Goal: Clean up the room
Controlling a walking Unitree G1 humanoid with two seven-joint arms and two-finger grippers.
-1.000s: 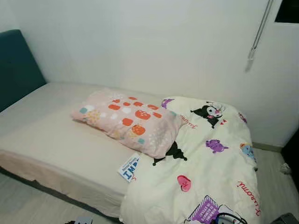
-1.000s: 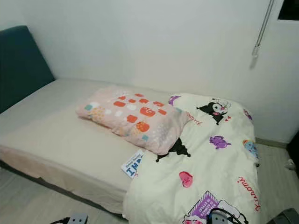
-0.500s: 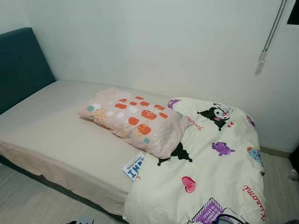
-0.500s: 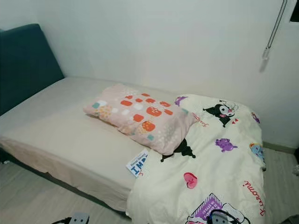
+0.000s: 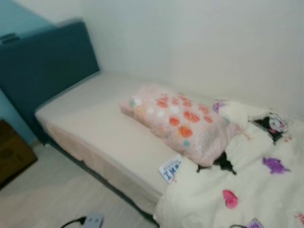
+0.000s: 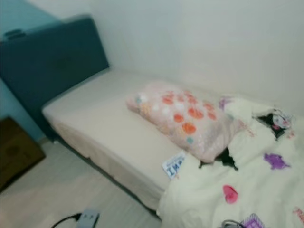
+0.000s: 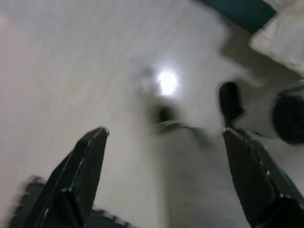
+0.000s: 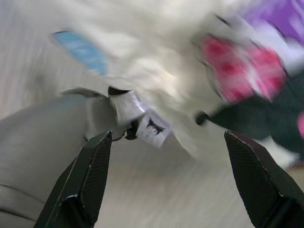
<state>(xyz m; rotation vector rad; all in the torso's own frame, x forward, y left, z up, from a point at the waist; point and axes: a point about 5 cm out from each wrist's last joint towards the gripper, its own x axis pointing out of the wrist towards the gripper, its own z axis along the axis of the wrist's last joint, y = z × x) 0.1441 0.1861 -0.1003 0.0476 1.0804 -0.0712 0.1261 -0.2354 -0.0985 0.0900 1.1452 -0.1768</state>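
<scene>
Clearly nothing gripped yet: left gripper [image 7: 164, 137] spread wide over bare pale floor [image 7: 71, 57], right gripper [image 8: 166, 137] equally spread beside the hanging edge of the cartoon-print duvet [image 8: 156, 61], both idle at the sides, likely because of walking, given the blur. Ahead, a bed [image 5: 90, 128] with teal headboard [image 5: 52, 57]; pink patterned pillow [image 5: 183, 121] lying mid-mattress, far from the headboard, one end overlapping the rumpled duvet heaped at the foot. Small printed card [image 5: 170, 169] at the mattress edge, part of the robot's own left arm low in view. Probably approaching to straighten bedding.
</scene>
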